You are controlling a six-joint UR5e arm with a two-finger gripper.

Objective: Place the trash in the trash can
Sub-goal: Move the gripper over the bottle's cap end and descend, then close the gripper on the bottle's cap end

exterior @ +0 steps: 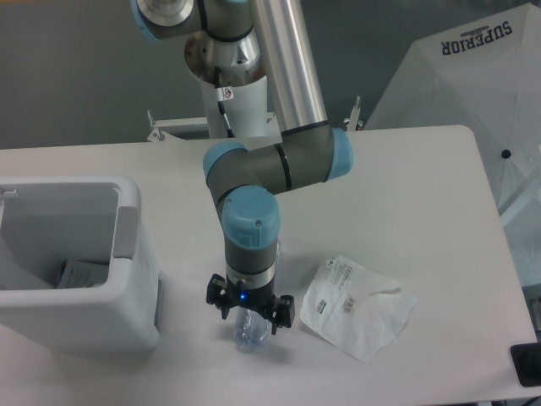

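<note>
The crushed clear plastic bottle (251,332) lies on the white table, mostly hidden by my wrist, with only its lower end showing. My gripper (249,315) hangs right over it, open, one finger on each side of the bottle. The crumpled white wrapper (359,304) with black print lies flat to the right of the gripper, apart from it. The white trash can (84,317) with its grey handle panel stands at the left edge, and a white scrap lies inside it.
The robot's base column (232,93) stands at the back of the table. A white umbrella (473,76) printed "SUPERIOR" leans beyond the right rear corner. A black object (526,365) sits at the front right edge.
</note>
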